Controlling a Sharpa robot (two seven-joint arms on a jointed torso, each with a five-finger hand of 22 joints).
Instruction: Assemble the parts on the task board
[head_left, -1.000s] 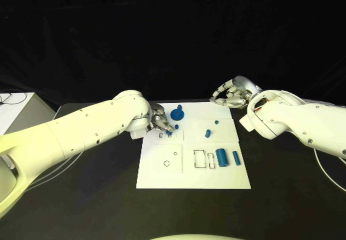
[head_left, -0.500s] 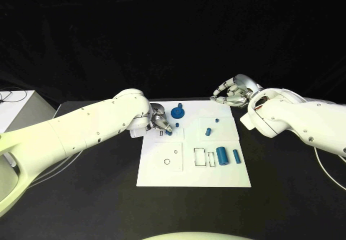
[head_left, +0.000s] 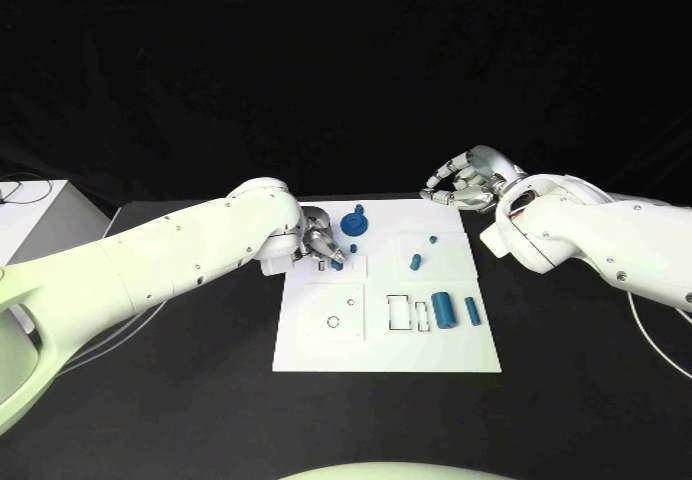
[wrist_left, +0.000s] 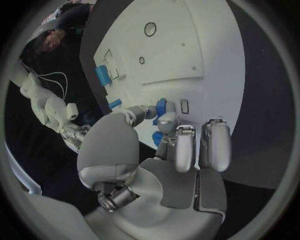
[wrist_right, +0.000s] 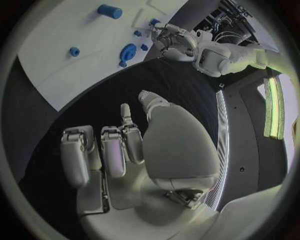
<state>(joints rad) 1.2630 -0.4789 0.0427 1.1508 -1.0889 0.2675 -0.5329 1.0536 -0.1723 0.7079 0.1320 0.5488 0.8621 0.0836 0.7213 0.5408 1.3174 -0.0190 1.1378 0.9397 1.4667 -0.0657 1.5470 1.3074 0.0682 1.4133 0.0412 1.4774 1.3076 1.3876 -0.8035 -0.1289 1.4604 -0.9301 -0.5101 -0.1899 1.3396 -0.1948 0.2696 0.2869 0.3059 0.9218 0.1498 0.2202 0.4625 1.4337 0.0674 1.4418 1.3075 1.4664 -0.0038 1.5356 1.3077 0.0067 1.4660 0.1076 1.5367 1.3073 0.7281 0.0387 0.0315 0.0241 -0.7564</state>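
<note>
While our left hand (head_left: 320, 247) hovers low over the far-left part of the task board (head_left: 387, 355), we pinch a small blue peg (wrist_left: 160, 107) between the thumb and a fingertip (wrist_left: 167, 120); the remaining fingers lie loosely side by side. The peg sits at the fingertips, just over a small rectangular slot (wrist_left: 184, 106) beside them. We judge it light, rigid and smooth, hence liable to slip or twist; a grip on its upper end leaves the lower end free to enter. Its long axis appears to run away from the palm toward the board, though we cannot tell its exact tilt. Our right hand (head_left: 464, 185) hangs off the board's far-right corner, fingers curled inward around nothing. A blue disc-shaped part (head_left: 356, 227) lies just beyond the left fingers, and two blue cylinders (head_left: 444, 311) rest well apart from them
</note>
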